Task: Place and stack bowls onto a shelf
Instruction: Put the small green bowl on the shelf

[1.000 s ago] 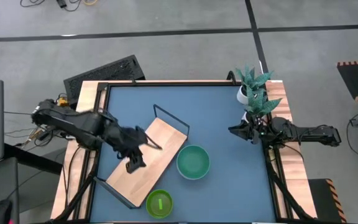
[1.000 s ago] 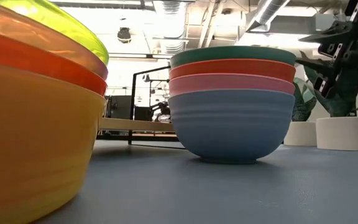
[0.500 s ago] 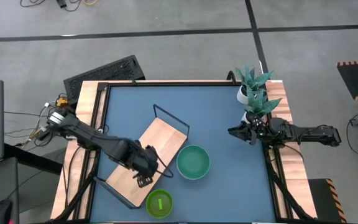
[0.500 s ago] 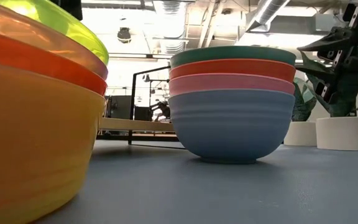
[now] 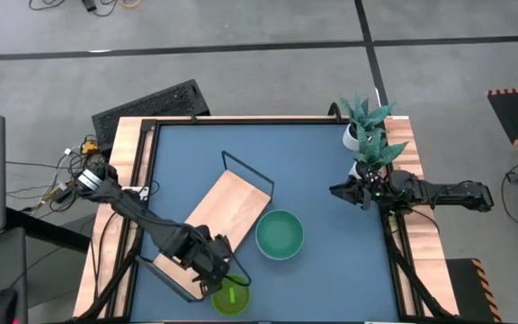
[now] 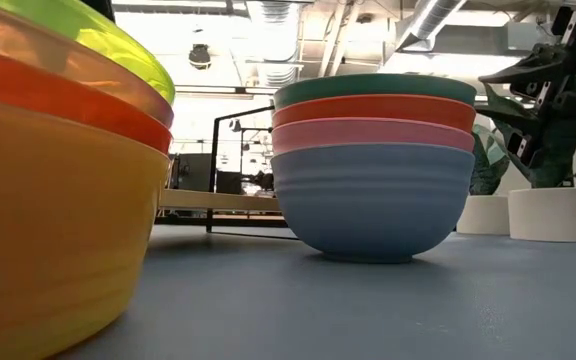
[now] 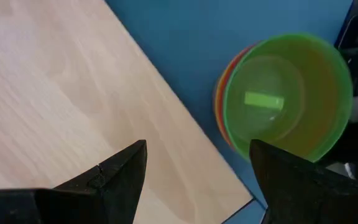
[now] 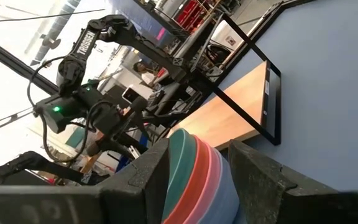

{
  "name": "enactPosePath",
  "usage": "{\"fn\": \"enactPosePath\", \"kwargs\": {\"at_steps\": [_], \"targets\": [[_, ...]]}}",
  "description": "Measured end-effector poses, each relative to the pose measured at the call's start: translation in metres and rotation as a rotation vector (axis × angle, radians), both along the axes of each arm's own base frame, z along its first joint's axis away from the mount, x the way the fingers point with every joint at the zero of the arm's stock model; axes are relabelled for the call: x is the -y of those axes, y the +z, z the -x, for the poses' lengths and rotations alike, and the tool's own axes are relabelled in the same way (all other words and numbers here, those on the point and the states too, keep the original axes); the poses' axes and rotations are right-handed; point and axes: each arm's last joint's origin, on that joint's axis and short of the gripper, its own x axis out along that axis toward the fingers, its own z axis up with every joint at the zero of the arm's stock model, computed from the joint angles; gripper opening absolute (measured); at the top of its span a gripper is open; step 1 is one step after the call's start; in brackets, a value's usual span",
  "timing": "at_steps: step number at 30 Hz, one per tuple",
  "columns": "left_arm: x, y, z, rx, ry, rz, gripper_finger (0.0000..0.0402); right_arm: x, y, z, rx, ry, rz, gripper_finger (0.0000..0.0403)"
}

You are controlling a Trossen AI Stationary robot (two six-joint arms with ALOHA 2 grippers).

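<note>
The shelf [image 5: 221, 220], a light-wood board on a black wire frame, lies slantwise on the blue table. A lime bowl [image 5: 230, 295] tops a small stack by the near edge; the left wrist view shows the lime bowl [image 7: 288, 102] with red and orange rims under it. A second stack, teal bowl [image 5: 280, 234] on top, stands right of the shelf; the low view shows this teal, red, pink and pale blue stack [image 6: 373, 160]. My left gripper [image 5: 212, 267] hovers open over the shelf's near end beside the lime stack. My right gripper [image 5: 342, 191] waits open at the table's right side.
A white pot with a green plant [image 5: 364, 130] stands at the far right corner, just behind my right arm. Bare blue tabletop [image 5: 313, 157] lies beyond the shelf and the teal stack. The lime stack sits close to the table's near edge.
My left gripper has travelled from above the shelf's middle toward the table's near edge, along the board, and now hangs over its near end beside the lime stack. The bowls and the shelf have stayed in place.
</note>
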Motion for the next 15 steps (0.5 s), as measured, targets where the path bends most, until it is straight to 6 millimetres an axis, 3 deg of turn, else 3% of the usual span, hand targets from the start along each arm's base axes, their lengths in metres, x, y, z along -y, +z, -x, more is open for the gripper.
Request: {"fn": "enactPosePath", "kwargs": {"at_steps": [9, 15], "targets": [[0.016, -0.028, -0.016, -0.064, -0.081, 0.095, 0.0241, 0.0, 0.0, 0.0, -0.004, 0.004, -0.001, 0.0189], [0.016, -0.028, -0.017, -0.044, -0.038, 0.074, 0.0235, -0.001, -0.001, 0.0, -0.006, 0.017, 0.004, 0.0189]]}}
